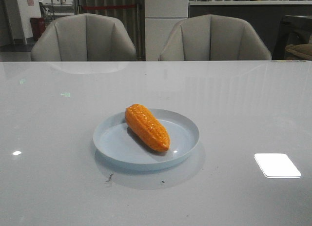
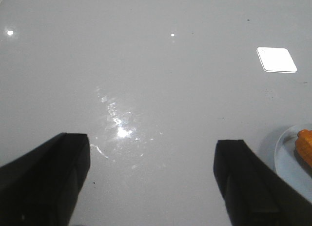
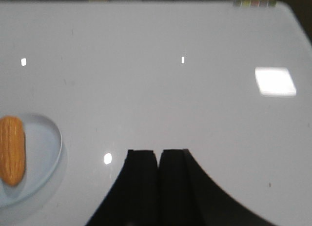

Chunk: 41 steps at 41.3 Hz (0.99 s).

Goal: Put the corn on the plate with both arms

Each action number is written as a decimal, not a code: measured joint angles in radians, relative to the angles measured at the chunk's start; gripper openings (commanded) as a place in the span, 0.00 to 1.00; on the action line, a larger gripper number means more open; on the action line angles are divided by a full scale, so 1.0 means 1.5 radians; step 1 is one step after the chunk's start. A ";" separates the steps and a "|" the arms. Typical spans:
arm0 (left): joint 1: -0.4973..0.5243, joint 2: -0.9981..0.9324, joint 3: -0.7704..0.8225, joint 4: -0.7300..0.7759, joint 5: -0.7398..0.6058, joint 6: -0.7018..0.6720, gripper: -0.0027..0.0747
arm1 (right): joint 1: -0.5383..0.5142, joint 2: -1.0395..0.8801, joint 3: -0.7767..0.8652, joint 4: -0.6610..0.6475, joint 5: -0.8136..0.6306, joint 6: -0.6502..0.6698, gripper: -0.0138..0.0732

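Now corn on plate

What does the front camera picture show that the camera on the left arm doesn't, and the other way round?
Only the front view shows the whole plate with the entire corn lying on it, plus two grey chairs behind the table. No arm appears there.

Only the left wrist view shows the left gripper, its two dark fingers spread wide over bare tabletop, holding nothing.

Both show the glossy grey table, a bright rectangular light reflection, and the plate with corn, though the wrist view catches only a sliver of each at its edge.
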 measured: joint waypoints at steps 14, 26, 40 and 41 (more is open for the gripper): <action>0.000 0.000 0.000 0.000 0.000 0.000 0.79 | 0.000 -0.275 0.252 0.057 -0.284 0.000 0.23; 0.000 0.003 0.000 0.000 0.000 0.000 0.79 | 0.000 -0.326 0.338 0.078 -0.340 -0.001 0.23; 0.000 0.004 0.000 0.000 0.000 0.000 0.79 | 0.000 -0.326 0.429 0.057 -0.284 -0.002 0.23; 0.000 0.004 0.000 0.000 0.000 0.000 0.79 | 0.000 -0.326 0.429 0.057 -0.275 -0.002 0.23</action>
